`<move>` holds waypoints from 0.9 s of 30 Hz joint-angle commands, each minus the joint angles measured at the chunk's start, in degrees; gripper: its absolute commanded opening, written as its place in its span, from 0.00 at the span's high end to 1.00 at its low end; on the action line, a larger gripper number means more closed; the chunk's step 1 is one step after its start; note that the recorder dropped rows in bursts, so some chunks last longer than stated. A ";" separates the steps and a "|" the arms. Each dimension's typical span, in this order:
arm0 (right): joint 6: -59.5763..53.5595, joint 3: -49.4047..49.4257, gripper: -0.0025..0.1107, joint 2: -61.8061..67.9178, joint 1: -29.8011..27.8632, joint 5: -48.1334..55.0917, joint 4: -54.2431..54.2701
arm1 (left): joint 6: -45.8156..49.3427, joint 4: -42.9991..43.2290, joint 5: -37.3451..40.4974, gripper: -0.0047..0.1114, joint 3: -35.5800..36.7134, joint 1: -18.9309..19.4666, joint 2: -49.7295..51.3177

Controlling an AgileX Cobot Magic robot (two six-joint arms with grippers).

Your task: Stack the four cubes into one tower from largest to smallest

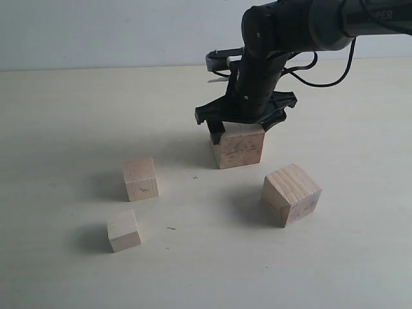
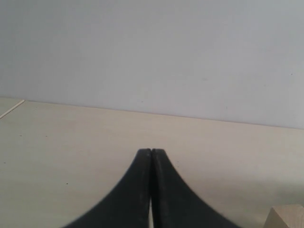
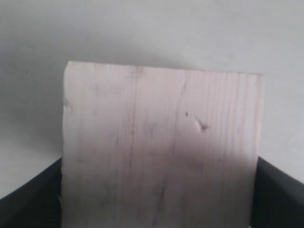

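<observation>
Tabletop (image 1: 64,96): right pincer (image 1: 240,132) clasps largest cube (image 1: 239,153); arm (image 1: 322,22) reads "PER"

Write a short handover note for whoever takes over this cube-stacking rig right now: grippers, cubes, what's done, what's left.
Left gripper: shut, empty.
Right gripper: shut on the largest cube, which appears to rest on the table.
Striped cube: loose, to its right in the exterior view.
Two small cubes: loose on the left, apart.
Done: nothing stacked.
Left: build the whole tower, largest to smallest.
</observation>
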 commanded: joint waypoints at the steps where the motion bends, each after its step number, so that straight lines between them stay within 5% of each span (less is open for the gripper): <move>1: -2.03 0.31 0.94 -0.19 0.06 0.17 -0.25 | 0.34 -0.32 -0.04 0.96 0.21 -0.38 -0.38; 6: -1.64 0.31 0.75 0.26 0.06 1.10 1.92 | 0.19 -0.32 -0.04 0.96 0.21 -0.38 -0.38; 11: -1.64 0.31 0.68 0.56 0.06 1.13 2.08 | 0.19 -0.32 -0.04 0.96 0.21 -0.38 -0.38; 15: -1.87 0.31 0.38 0.56 0.06 1.01 1.93 | 0.36 -0.32 -0.04 0.96 0.21 -0.38 -0.38; 20: -1.38 0.31 0.35 -1.37 0.06 -1.31 1.85 | 0.23 -0.32 -0.04 0.96 0.21 -0.38 -0.38; 27: 2.05 0.31 0.20 -1.46 0.06 -3.26 -3.35 | 0.23 -0.32 -0.04 0.96 0.21 -0.38 -0.38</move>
